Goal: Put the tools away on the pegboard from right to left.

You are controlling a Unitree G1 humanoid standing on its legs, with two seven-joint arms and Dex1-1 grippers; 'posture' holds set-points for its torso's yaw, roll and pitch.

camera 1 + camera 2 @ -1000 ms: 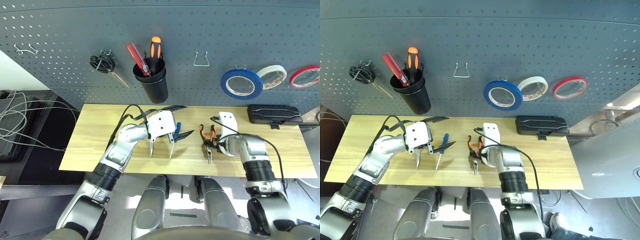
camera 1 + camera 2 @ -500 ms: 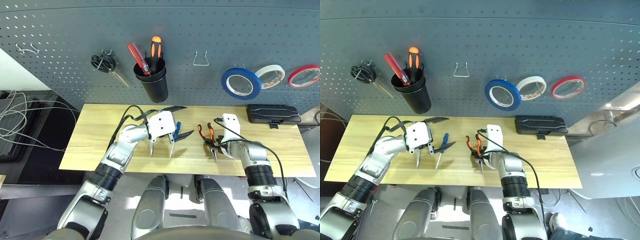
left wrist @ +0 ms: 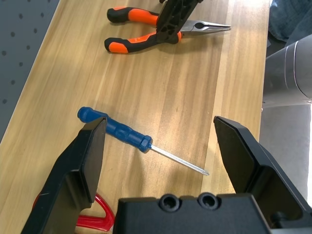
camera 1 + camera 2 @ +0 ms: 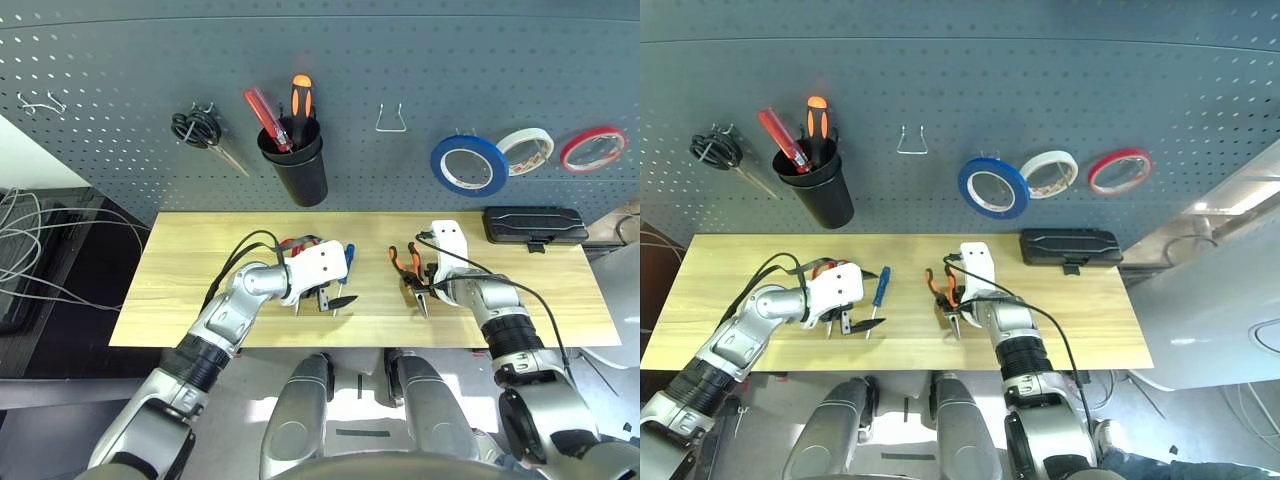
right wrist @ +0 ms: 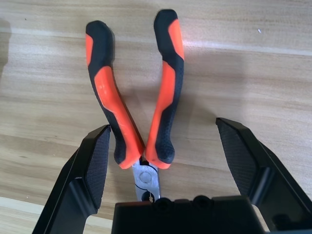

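The blue tape roll (image 4: 469,165) hangs on the pegboard (image 4: 400,60). On the table lie the orange-and-black pliers (image 5: 136,105), and my right gripper (image 5: 163,126) is open, with one finger on each side of their handles near the joint. The small blue-handled screwdriver (image 3: 117,129) lies between the open fingers of my left gripper (image 3: 158,122), which hovers low over it. A red scissors handle (image 3: 97,217) peeks out beside that gripper's base, the rest hidden under it. Both grippers (image 4: 316,303) (image 4: 425,288) sit mid-table.
Black-handled scissors (image 4: 198,130) hang at the pegboard's left. A black cup holder (image 4: 297,168) carries a red and an orange screwdriver. An empty hook (image 4: 391,120) is beside it. White (image 4: 526,150) and red (image 4: 592,148) tape rolls hang right of the blue one. A black case (image 4: 530,224) lies back right.
The whole picture has shifted, so the camera moved. My left gripper has dropped lower over the screwdriver and scissors. My right gripper has settled closer around the pliers.
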